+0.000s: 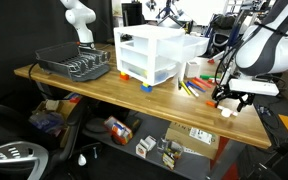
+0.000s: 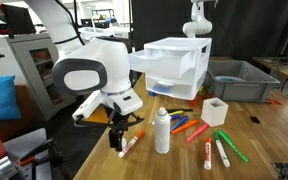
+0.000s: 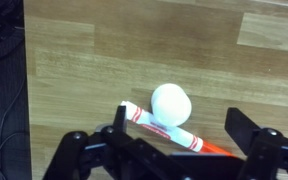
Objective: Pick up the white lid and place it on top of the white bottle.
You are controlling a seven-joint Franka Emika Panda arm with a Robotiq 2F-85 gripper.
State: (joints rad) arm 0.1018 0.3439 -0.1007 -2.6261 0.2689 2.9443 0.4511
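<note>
A Franka arm's gripper (image 3: 164,138) hangs over the near corner of a wooden table (image 1: 94,85). In the wrist view the table's edge runs down the left of the frame, with dark floor and a cable beyond it. Bare wood lies open on the far side of the white lid (image 3: 171,103) and to its right. The round lid rests flat on the wood, roughly centred between the two dark fingers (image 3: 79,150) and a little ahead of their tips. A red-and-white marker (image 3: 164,128) lies slantwise just beside it, its white body at the lid's lower rim; whether the two touch cannot be told. The jaws stand wide apart and hold nothing, with no finger in contact with the lid. In an exterior view the gripper (image 2: 119,143) hangs low over the table's edge, while the white bottle (image 2: 162,132) stands upright near it, further in from the edge, with a strip of clear wood between them. Loose markers (image 2: 209,140) are scattered beyond the bottle, and the white drawer unit (image 2: 174,68) stands well back.
</note>
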